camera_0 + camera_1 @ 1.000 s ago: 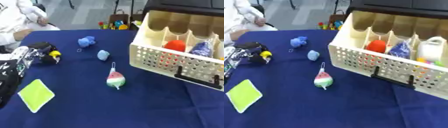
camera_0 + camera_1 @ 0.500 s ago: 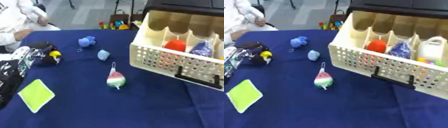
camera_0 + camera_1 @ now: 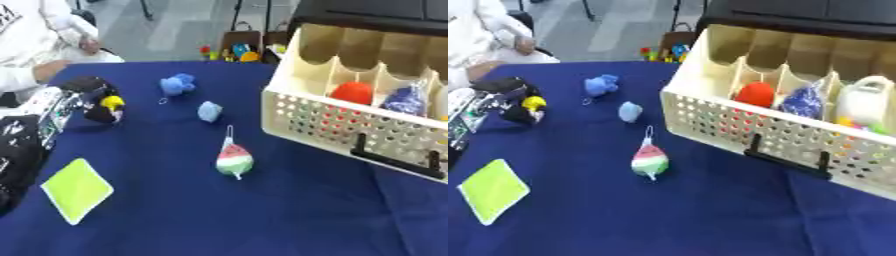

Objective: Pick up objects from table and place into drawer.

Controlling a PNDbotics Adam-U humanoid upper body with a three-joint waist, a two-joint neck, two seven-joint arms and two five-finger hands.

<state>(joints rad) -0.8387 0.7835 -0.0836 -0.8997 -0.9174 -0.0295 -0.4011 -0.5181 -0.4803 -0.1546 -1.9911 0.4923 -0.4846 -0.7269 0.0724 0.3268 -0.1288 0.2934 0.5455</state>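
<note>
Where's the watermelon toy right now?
The watermelon toy lies mid-table on the blue cloth, left of the drawer and just nearer than the pale blue toy.

A watermelon toy (image 3: 650, 161) lies beside the cream drawer (image 3: 737, 126).

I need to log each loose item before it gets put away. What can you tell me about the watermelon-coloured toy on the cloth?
The watermelon toy is a small, soft-looking plush, drop-shaped, pink-red on top with a white band and a green base. A thin pale cord loops from its top toward the far side. It lies on the blue tablecloth near the middle, apart from the cream drawer and the small light blue toy. Nothing touches it.
</note>
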